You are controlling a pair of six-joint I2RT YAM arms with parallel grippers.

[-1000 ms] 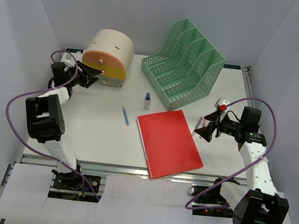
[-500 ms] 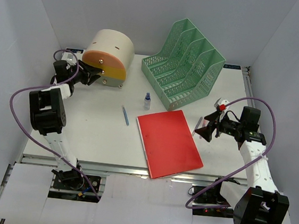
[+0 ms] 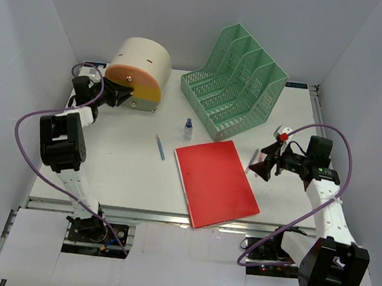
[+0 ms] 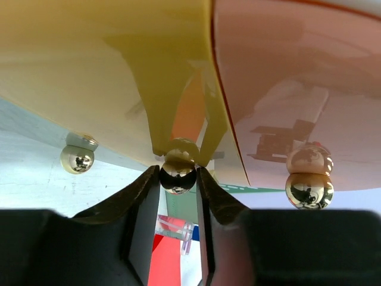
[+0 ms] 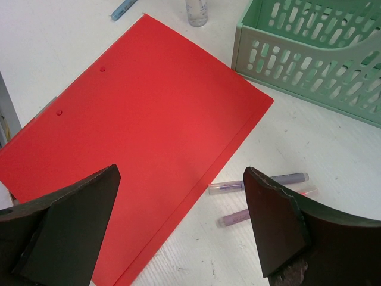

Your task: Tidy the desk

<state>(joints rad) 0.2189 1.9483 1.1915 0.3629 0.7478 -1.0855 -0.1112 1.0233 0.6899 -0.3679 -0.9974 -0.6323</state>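
The large white table [image 3: 120, 170] runs from the metal rail [image 3: 169, 216] by the arm bases to the back wall and carries everything. At its far left corner the left pincer [image 3: 119, 96] pinches a small gold ball knob [image 4: 178, 174] on the front of a beige round drawer box [image 3: 145, 59]. The right pincer [image 5: 180, 176] hangs spread wide above the edge of a flat red folder [image 5: 149, 119], near two purple pens [image 5: 259, 182] and a green mesh file rack [image 3: 238, 80].
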